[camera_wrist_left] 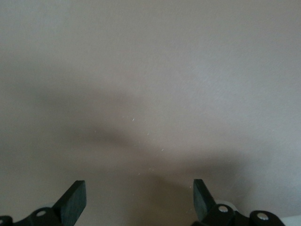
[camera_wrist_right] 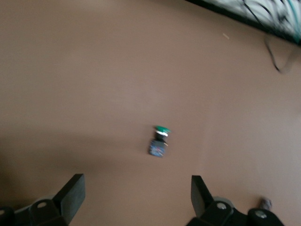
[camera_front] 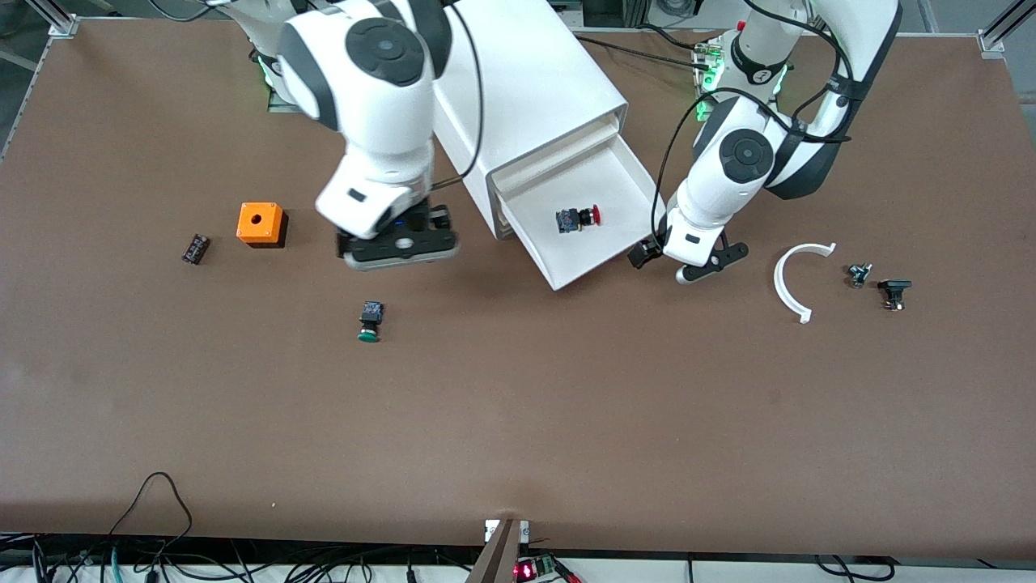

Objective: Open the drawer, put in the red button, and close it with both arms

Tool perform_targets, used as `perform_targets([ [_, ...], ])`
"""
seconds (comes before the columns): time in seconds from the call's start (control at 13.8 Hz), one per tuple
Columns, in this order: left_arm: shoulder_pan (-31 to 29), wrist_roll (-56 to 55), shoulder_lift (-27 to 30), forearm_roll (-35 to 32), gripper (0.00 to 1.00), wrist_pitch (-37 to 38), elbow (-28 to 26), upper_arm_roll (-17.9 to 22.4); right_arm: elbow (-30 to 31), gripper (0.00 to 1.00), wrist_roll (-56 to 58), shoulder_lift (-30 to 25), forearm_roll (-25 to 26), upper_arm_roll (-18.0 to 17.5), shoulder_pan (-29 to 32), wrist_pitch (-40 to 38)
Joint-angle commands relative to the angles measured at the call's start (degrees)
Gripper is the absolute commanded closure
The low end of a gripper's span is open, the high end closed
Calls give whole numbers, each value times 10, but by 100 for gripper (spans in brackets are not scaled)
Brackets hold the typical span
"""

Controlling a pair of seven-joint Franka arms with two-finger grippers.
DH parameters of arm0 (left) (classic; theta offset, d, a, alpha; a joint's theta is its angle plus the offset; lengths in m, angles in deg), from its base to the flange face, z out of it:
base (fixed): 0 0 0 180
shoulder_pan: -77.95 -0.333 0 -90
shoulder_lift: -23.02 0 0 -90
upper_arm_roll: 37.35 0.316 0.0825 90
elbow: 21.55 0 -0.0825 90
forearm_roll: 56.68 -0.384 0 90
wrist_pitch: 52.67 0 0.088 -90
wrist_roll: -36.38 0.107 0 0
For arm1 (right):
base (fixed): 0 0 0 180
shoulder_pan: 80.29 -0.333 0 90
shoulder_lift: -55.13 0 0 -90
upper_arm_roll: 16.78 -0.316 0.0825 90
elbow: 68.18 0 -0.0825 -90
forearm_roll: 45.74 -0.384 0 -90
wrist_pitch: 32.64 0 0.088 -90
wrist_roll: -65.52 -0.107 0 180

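The white cabinet (camera_front: 526, 81) stands at the table's back middle. Its drawer (camera_front: 603, 269) is pulled out, and the red button (camera_front: 578, 219) lies on its side inside it. My left gripper (camera_front: 685, 265) is open and empty, low beside the drawer's front corner at the left arm's end. Its wrist view shows only its open fingertips (camera_wrist_left: 75, 200) before a plain pale surface. My right gripper (camera_front: 398, 247) is open and empty over the table beside the cabinet. A green button (camera_front: 371, 321) lies below it, nearer the front camera, and also shows in the right wrist view (camera_wrist_right: 160, 141).
An orange box (camera_front: 261, 224) and a small black part (camera_front: 195, 248) lie toward the right arm's end. A white curved piece (camera_front: 796, 279) and two small parts (camera_front: 859, 274) (camera_front: 893, 291) lie toward the left arm's end.
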Motion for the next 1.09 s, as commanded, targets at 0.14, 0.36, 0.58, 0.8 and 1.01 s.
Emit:
perform_targets([
  [0.14,28,-33,13,5,0,17,-27,-61,72,0,-31,-84,-105,-7,160,-20],
  [0.36,75,-33,24,5,0,37,-29,-95,80,0,-17,-101,-110,-7,244,-25],
  [0.58,92,-33,24,5,0,49,-32,-107,116,0,103,-135,-118,-3,300,-25],
  [0.8,83,-32,25,3,0,42,-24,-106,156,0,202,-175,-155,53,307,-28],
  [1.01,18,-15,36,-6,0,35,8,-87,237,0,209,-246,-155,57,308,-16],
])
